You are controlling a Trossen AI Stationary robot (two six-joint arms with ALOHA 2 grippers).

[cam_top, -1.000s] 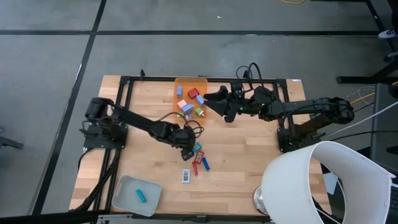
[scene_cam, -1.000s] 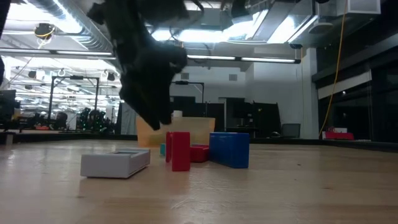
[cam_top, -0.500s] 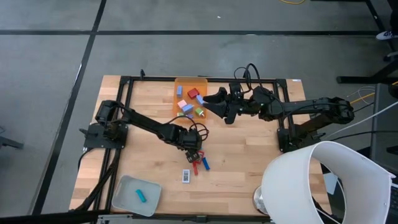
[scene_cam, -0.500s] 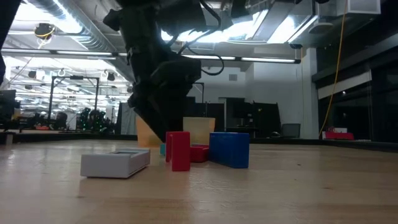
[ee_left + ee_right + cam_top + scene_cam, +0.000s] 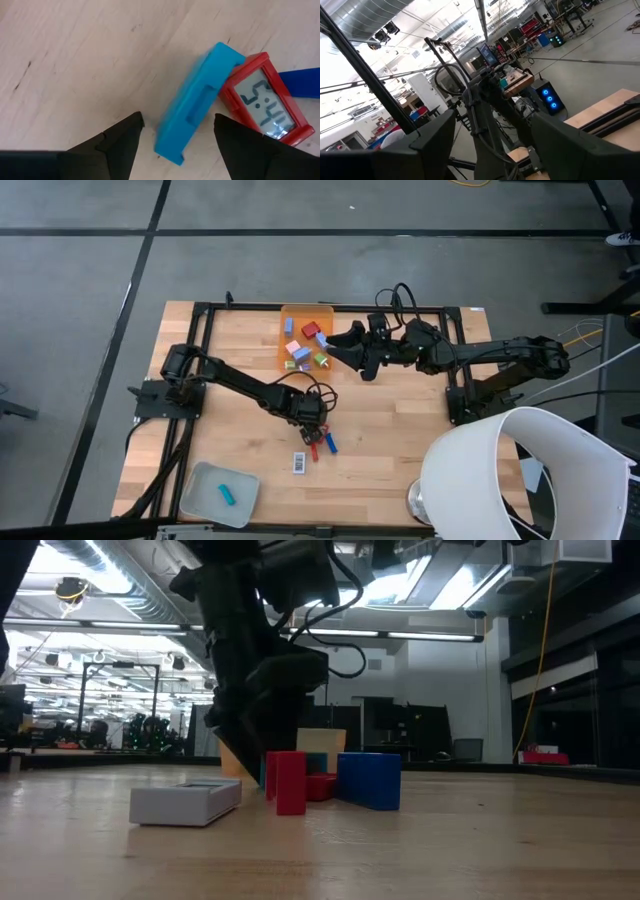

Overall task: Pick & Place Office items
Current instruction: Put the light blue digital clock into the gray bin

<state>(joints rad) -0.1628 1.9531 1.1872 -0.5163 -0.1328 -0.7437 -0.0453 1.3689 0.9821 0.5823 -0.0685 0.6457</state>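
Office items sit in three spots: a few in the orange bin [image 5: 306,340] at the table's far edge, one teal piece in the grey tray [image 5: 219,493] at the near left corner, and a loose cluster mid-table. High view: left gripper [image 5: 312,418] is down at that cluster, just beside the red and blue pieces [image 5: 322,442], white piece [image 5: 299,463] slightly nearer the front edge; right gripper [image 5: 345,345] hangs beside the bin, well away, so left arm is clearly the nearer one. Low view: left gripper [image 5: 262,725] is dark mass low over the table just behind the upright red block [image 5: 290,782]; blue block [image 5: 369,779] and flat white piece [image 5: 186,802] flank it; contact can't be judged from here. Left wrist view gives what the others don't: teal block [image 5: 196,101] lies between the spread fingers [image 5: 116,142], nothing clamped, its long axis running away from the wrist rather than across the gap, far end touching a small red digital clock [image 5: 261,105]. My read: closing would pinch its long sides. Right wrist view: fingers [image 5: 431,139] spread, holding nothing, only the room beyond.
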